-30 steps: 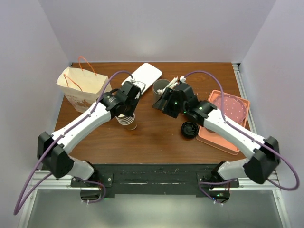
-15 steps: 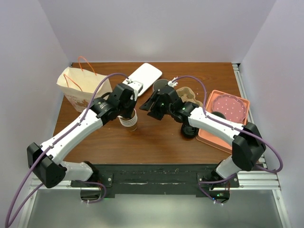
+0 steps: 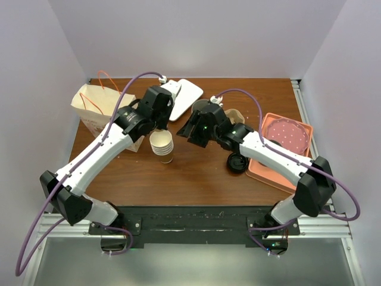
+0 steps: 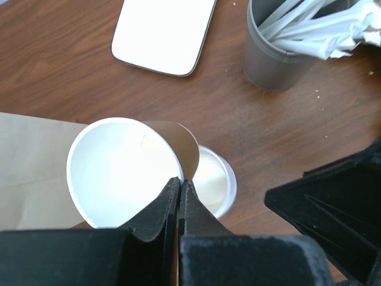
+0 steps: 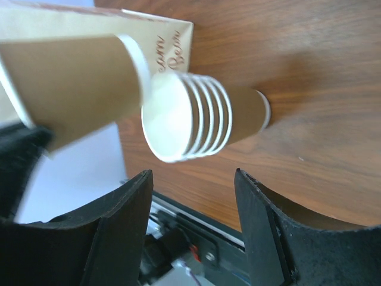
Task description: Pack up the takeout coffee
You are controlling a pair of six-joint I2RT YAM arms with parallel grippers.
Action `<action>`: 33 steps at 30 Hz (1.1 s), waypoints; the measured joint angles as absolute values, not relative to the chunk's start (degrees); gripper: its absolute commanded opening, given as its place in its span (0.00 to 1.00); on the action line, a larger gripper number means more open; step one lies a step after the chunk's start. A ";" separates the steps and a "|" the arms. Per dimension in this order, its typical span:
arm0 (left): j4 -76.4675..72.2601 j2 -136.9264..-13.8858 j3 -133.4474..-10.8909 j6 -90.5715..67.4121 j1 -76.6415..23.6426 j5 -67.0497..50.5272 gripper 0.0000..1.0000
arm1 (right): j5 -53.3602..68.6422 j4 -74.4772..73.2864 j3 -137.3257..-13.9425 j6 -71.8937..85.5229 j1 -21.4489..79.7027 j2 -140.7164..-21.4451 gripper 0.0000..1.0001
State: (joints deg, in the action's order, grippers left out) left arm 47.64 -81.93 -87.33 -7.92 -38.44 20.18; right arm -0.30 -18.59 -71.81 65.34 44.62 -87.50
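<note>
No cup capped with a black lid is in view. A black lid (image 3: pixel 237 162) lies alone on the table beside the pink tray. My left gripper (image 3: pixel 159 126) (image 4: pixel 180 182) is shut on the rim of one lidless cream cup (image 3: pixel 161 140) (image 4: pixel 119 173) and holds it just above the stack of lidless cups (image 3: pixel 165 156) (image 4: pixel 215 182) (image 5: pixel 208 116). The lifted cup also shows in the right wrist view (image 5: pixel 77 83). My right gripper (image 3: pixel 193 130) (image 5: pixel 190 202) is open and empty, just right of the stack. The paper bag (image 3: pixel 98 110) (image 4: pixel 30 173) (image 5: pixel 149 30) stands at the left.
A grey cup of white utensils (image 4: pixel 280 53) and a flat white slab (image 3: pixel 181 95) (image 4: pixel 164 33) are behind the stack. A cardboard cup carrier (image 3: pixel 235 116) sits behind my right arm. A pink tray (image 3: pixel 286 152) with a round plate lies at the right.
My left gripper has lifted one cup off the stack and drawn back a little. My right gripper has moved left, close to the stack.
</note>
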 measured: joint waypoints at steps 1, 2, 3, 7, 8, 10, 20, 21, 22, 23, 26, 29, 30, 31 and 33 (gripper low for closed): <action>47.75 -81.93 -87.85 -8.01 -38.46 20.14 0.00 | -0.51 -20.05 -71.81 64.49 44.62 -86.67 0.61; 47.72 -81.93 -88.20 -8.21 -38.46 20.01 0.00 | -0.71 -21.23 -71.79 63.86 44.62 -85.71 0.61; 47.77 -81.93 -88.29 -8.51 -38.46 19.79 0.00 | -0.97 -22.48 -71.79 63.22 44.62 -84.38 0.61; 49.41 -81.93 -88.29 -9.80 -38.57 18.72 0.00 | -2.26 -25.56 -71.79 61.36 44.62 -79.53 0.61; 49.67 -81.93 -88.31 -9.93 -38.65 18.37 0.00 | -2.59 -26.57 -71.79 60.88 44.62 -78.17 0.61; 51.07 -81.97 -88.82 -9.98 -38.70 17.63 0.00 | -3.60 -28.45 -71.79 59.90 44.62 -75.83 0.61; 52.60 -82.59 -101.41 -10.87 -47.88 13.74 0.00 | -16.05 -43.77 -72.20 55.59 44.62 -61.28 0.62; 52.49 -82.78 -101.47 -11.16 -49.67 13.63 0.00 | -17.89 -45.17 -72.27 55.64 44.62 -59.24 0.62; 52.47 -83.20 -101.47 -11.49 -51.31 13.45 0.00 | -19.62 -46.46 -72.31 55.83 44.62 -57.21 0.62; 52.47 -83.96 -101.41 -11.68 -53.04 13.45 0.00 | -20.97 -47.33 -72.31 55.90 44.62 -55.42 0.63; 52.03 -86.78 -99.70 -12.47 -56.88 13.87 0.00 | -25.56 -49.39 -72.05 56.38 44.62 -49.12 0.63; 52.21 -90.41 -95.50 -13.04 -59.64 14.63 0.00 | -29.76 -51.00 -71.61 57.08 44.62 -43.16 0.63; 52.16 -91.57 -93.73 -13.13 -60.27 14.85 0.00 | -31.03 -51.46 -71.61 57.21 44.62 -41.32 0.63; 51.88 -92.53 -91.31 -13.23 -60.80 14.98 0.00 | -32.12 -51.83 -71.61 57.36 44.62 -39.77 0.64; 52.05 -93.43 -87.66 -13.87 -61.17 14.94 0.00 | -33.82 -52.82 -71.70 57.41 44.62 -37.78 0.64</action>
State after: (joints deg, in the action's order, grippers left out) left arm 52.05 -93.43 -87.66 -13.87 -61.17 14.94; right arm -33.82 -52.82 -71.70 57.41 44.62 -37.78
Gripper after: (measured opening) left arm 0.021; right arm 0.632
